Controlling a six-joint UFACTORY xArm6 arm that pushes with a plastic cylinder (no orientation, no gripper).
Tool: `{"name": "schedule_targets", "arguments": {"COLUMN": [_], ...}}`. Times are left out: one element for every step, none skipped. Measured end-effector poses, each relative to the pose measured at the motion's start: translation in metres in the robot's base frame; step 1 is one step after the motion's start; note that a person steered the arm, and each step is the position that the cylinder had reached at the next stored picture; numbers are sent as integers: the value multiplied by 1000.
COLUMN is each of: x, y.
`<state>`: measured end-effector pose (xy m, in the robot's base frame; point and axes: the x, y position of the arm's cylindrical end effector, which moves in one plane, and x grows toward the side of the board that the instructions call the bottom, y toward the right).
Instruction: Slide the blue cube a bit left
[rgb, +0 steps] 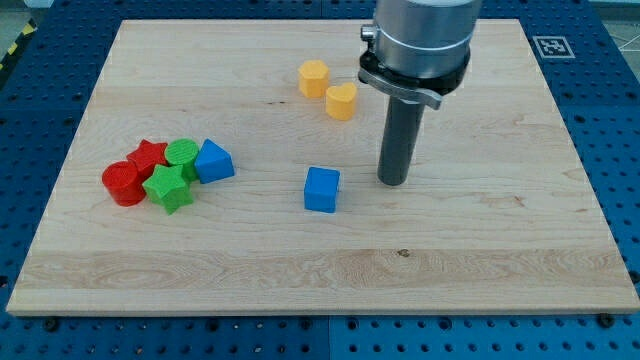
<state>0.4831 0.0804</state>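
Note:
The blue cube (322, 189) lies near the middle of the wooden board (480, 250). My tip (393, 182) rests on the board just to the view's right of the blue cube, with a small gap between them. The rod rises from the tip to the arm's grey body at the view's top.
A yellow hexagon block (313, 77) and a yellow heart block (342, 101) lie above the cube. At the view's left is a cluster: red cylinder (123, 183), red star (148, 156), green cylinder (183, 154), green star (168, 188), a blue angular block (213, 161).

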Motion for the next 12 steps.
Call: {"name": "schedule_targets", "arguments": {"x": [3, 3, 7, 24, 27, 18, 18, 18, 17, 15, 13, 13], "y": [1, 1, -4, -12, -38, -63, -85, -106, -126, -143, -150, -162]}}
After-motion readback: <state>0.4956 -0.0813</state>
